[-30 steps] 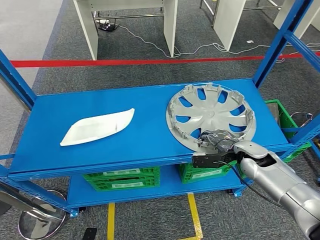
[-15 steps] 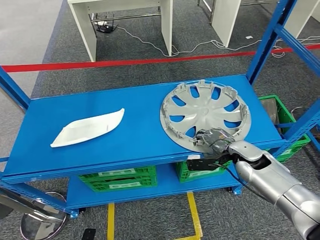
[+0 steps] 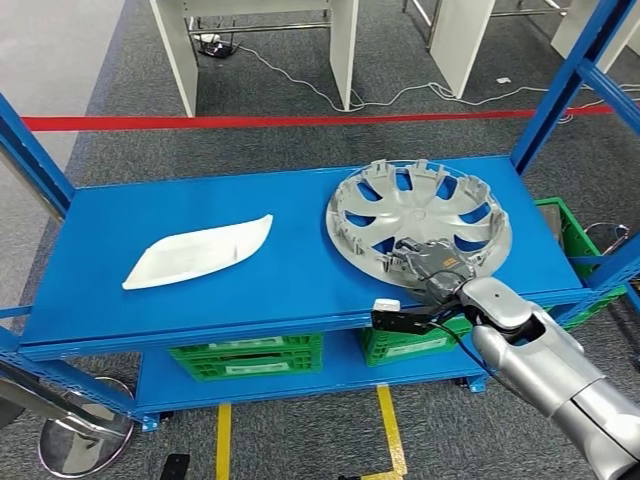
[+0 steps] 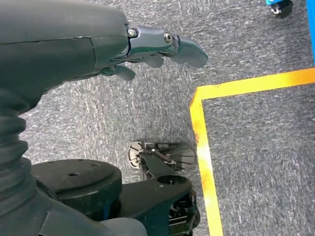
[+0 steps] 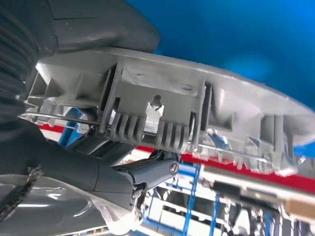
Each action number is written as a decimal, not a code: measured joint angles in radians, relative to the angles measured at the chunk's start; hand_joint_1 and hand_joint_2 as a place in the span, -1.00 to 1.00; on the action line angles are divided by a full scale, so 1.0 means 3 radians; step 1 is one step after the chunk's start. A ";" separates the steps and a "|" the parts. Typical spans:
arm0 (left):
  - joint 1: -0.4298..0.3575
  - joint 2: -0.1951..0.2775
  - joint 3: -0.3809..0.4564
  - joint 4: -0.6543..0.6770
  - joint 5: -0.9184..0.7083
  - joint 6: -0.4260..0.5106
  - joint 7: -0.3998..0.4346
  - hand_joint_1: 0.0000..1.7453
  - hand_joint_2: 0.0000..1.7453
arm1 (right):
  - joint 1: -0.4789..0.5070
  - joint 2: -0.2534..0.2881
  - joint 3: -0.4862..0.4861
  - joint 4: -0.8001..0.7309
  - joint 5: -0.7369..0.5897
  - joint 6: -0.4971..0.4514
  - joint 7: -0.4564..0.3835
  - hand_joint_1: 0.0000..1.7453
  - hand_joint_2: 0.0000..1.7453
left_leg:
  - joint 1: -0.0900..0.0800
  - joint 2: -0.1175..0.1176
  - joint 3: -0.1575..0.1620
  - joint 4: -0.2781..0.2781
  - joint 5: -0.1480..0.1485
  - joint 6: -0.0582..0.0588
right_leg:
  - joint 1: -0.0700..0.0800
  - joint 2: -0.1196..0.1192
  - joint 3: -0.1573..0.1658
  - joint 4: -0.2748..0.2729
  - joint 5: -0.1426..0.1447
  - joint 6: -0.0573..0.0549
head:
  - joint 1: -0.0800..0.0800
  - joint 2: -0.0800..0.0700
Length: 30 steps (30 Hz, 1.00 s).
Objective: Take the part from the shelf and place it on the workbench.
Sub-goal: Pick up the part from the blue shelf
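A silver wheel cover [image 3: 423, 205] lies face down at the right end of the blue shelf [image 3: 302, 275]. My right hand [image 3: 429, 272] grips its near rim at the shelf's front edge. In the right wrist view the thumb [image 5: 104, 29] lies under the rim of the wheel cover [image 5: 167, 105] and dark fingers [image 5: 148, 174] curl over it, so the near edge looks raised off the shelf. A white curved trim part [image 3: 198, 251] lies on the left half of the shelf. My left hand [image 4: 148, 44] hangs over the grey floor with its fingers out, holding nothing.
Blue uprights [image 3: 562, 85] frame the shelf at its corners. Green crates [image 3: 245, 355] sit on the lower level and another [image 3: 570, 235] stands at the right. Beyond a stretched red barrier tape [image 3: 264, 122] stand white table legs [image 3: 343, 50]. A yellow floor line [image 3: 389, 425] runs below.
The view has swayed slightly. My right hand has closed further under the wheel cover's near rim, and that edge has tipped up a little from the shelf.
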 joint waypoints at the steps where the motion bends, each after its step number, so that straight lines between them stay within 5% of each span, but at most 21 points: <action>1: -0.0001 0.0001 0.0000 0.0000 -0.0008 0.0001 0.0002 -1.00 1.00 | 0.0010 0.0003 -0.0041 -0.0032 0.0025 -0.0035 -0.0003 1.00 1.00 | -0.0002 -0.0002 0.0000 0.0010 -0.0013 -0.0014 | 0.0000 -0.0002 0.0104 -0.0224 0.0102 -0.0002 | 0.0000 0.0000; 3: -0.0006 0.0004 0.0000 0.0000 -0.0020 0.0004 0.0010 -1.00 1.00 | 0.0024 0.0011 -0.0121 -0.0100 0.0073 -0.0113 -0.0005 1.00 1.00 | -0.0016 -0.0003 -0.0018 0.0045 -0.0036 -0.0048 | 0.0003 0.0000 0.0267 -0.0550 0.0193 -0.0017 | 0.0000 0.0000; 8: -0.0002 0.0015 0.0000 0.0000 -0.0053 0.0035 0.0031 -1.00 1.00 | 0.0102 0.0020 -0.0308 -0.0270 0.0203 -0.0307 -0.0011 1.00 1.00 | -0.0022 -0.0001 -0.0064 0.0152 -0.0124 -0.0116 | -0.0006 0.0002 0.0310 -0.0602 0.0164 -0.0101 | -0.0012 0.0000; 11: -0.0004 0.0016 0.0000 0.0000 -0.0066 0.0053 0.0040 -1.00 1.00 | 0.0124 0.0029 -0.0428 -0.0365 0.0284 -0.0463 -0.0019 1.00 1.00 | -0.0006 0.0003 -0.0319 0.0712 -0.0399 -0.0164 | -0.0010 -0.0005 0.0327 -0.0605 0.0153 -0.0134 | -0.0031 0.0000; 13: -0.0001 0.0017 0.0000 0.0000 -0.0066 0.0057 0.0045 -1.00 1.00 | 0.0154 0.0040 -0.0493 -0.0411 0.0341 -0.0549 -0.0036 1.00 1.00 | -0.0003 0.0004 -0.0468 0.0989 -0.0448 -0.0166 | -0.0004 -0.0004 0.0338 -0.0604 0.0144 -0.0141 | -0.0031 0.0000; 15: 0.0000 0.0018 0.0000 0.0000 -0.0066 0.0059 0.0047 -1.00 1.00 | 0.0181 0.0050 -0.0550 -0.0453 0.0384 -0.0610 -0.0051 1.00 1.00 | -0.0005 0.0003 -0.0405 0.0795 -0.0252 -0.0142 | 0.0005 0.0003 0.0358 -0.0604 0.0133 -0.0141 | -0.0031 0.0000; 18: -0.0005 0.0022 0.0000 0.0000 -0.0066 0.0063 0.0047 -1.00 1.00 | 0.0192 0.0065 -0.0618 -0.0501 0.0410 -0.0660 -0.0054 1.00 1.00 | -0.0026 0.0003 -0.0166 0.0205 0.0037 -0.0071 | 0.0021 0.0012 0.0377 -0.0604 0.0115 -0.0122 | -0.0030 0.0000; 23: -0.0007 0.0023 0.0002 0.0000 -0.0069 0.0103 0.0046 -1.00 1.00 | 0.0191 0.0070 -0.0700 -0.0554 0.0493 -0.0753 -0.0046 1.00 1.00 | -0.0021 0.0004 -0.0094 0.0023 0.0044 -0.0012 | 0.0024 0.0007 0.0336 -0.0577 0.0075 -0.0042 | -0.0023 0.0000; 27: -0.0021 0.0021 0.0003 0.0000 -0.0078 0.0117 0.0046 -1.00 1.00 | 0.0143 0.0080 -0.0746 -0.0592 0.0542 -0.0850 -0.0049 1.00 1.00 | -0.0010 0.0005 -0.0075 -0.0009 0.0053 0.0022 | 0.0017 0.0007 -0.0028 0.0141 -0.0248 -0.0002 | -0.0010 0.0000; 29: -0.0019 0.0022 0.0003 0.0000 -0.0076 0.0121 0.0046 -1.00 1.00 | 0.0126 0.0083 -0.0757 -0.0609 0.0559 -0.0873 -0.0048 1.00 1.00 | -0.0009 -0.0001 -0.0069 -0.0003 0.0046 0.0023 | 0.0010 0.0005 -0.0107 0.0269 -0.0215 0.0013 | -0.0010 0.0000; 30: -0.0019 0.0022 0.0004 0.0000 -0.0075 0.0121 0.0046 -1.00 1.00 | 0.0113 0.0084 -0.0766 -0.0619 0.0569 -0.0877 -0.0048 1.00 1.00 | -0.0007 -0.0005 -0.0064 0.0004 0.0039 0.0017 | 0.0005 0.0004 -0.0050 0.0135 -0.0108 0.0017 | -0.0010 0.0000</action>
